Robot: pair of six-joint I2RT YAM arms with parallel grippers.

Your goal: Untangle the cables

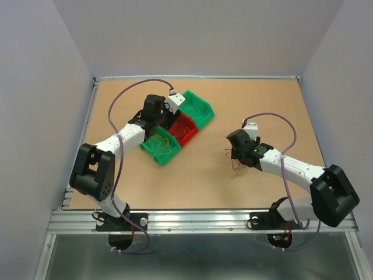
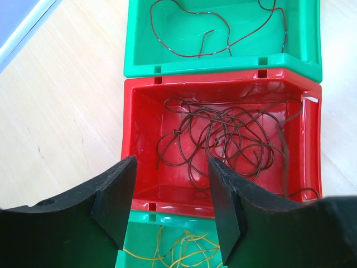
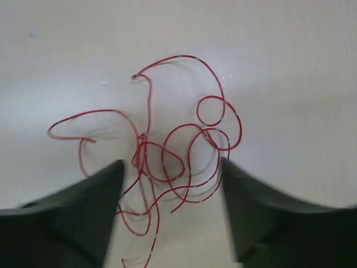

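Left hand (image 2: 173,167) hangs above the red bin (image 2: 139,123), jaws partly spread, empty. Dark brown cables (image 2: 228,139) lie tangled inside that bin. Right hand (image 3: 172,164), well to the right of the red bin, has jaws parted astride a red cable clump (image 3: 167,151) on the worktop (image 1: 204,181), clamping nothing that I can see. Advice: pinch one outlying loop only, lift slowly, let the rest drop free.
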